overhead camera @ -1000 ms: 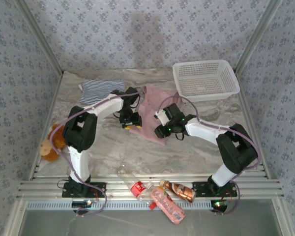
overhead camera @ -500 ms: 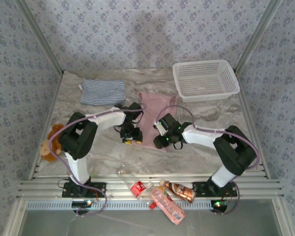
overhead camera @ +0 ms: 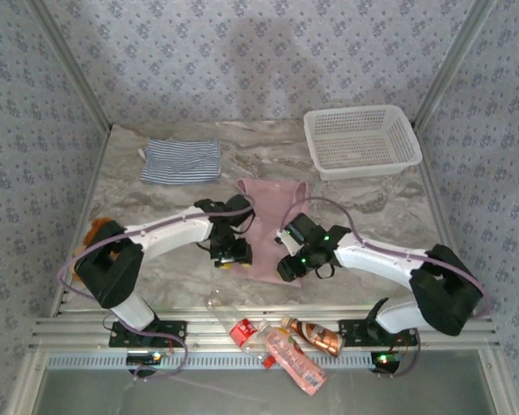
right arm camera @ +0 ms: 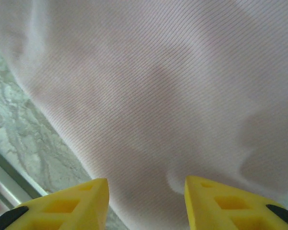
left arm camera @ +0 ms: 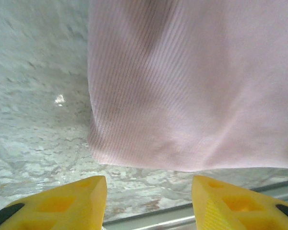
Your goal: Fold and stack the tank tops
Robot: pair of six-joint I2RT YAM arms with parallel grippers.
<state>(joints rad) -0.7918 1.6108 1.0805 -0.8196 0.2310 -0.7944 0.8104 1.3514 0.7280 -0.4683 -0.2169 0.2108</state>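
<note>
Both left end effector and right end effector gape empty at pink top

You have no word, number or brand that can actually be read anywhere in these views. At the near edge, the clear bottle wears a red label, the pink packet beside it carries some pale marks, and the brown bottle has a lighter band. In the top view all of these are too small to yield a single letter. The marks on the packet may be lettering, but at this size you could equally take them for a plain pattern.
</note>
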